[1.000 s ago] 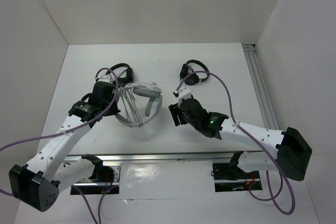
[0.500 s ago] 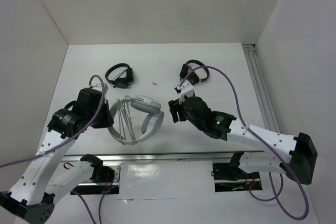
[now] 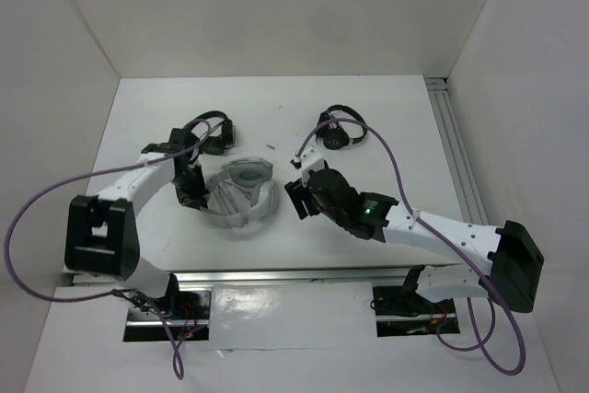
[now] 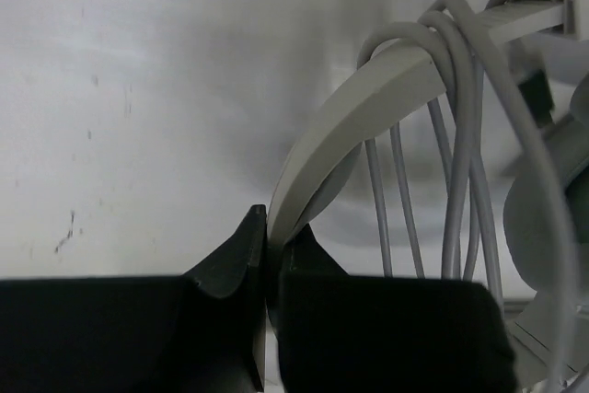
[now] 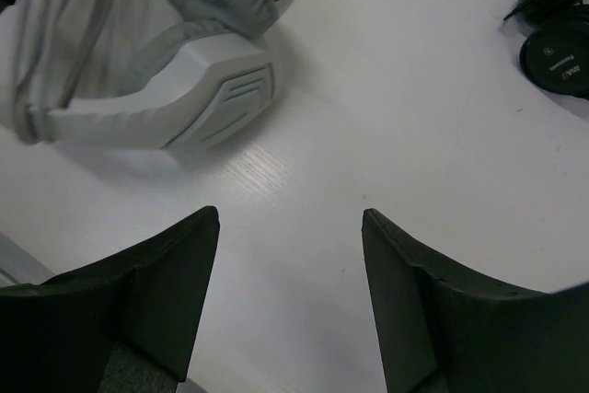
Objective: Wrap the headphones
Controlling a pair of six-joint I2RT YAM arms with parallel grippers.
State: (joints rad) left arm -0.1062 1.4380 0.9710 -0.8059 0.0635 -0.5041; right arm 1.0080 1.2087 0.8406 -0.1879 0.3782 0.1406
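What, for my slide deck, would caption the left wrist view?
Left gripper, jaws shut, pinches the headphones by the headband, with the cable looped across it.

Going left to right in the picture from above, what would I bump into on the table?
First the left claw → headphones → right claw → small black headphones → metal rail.
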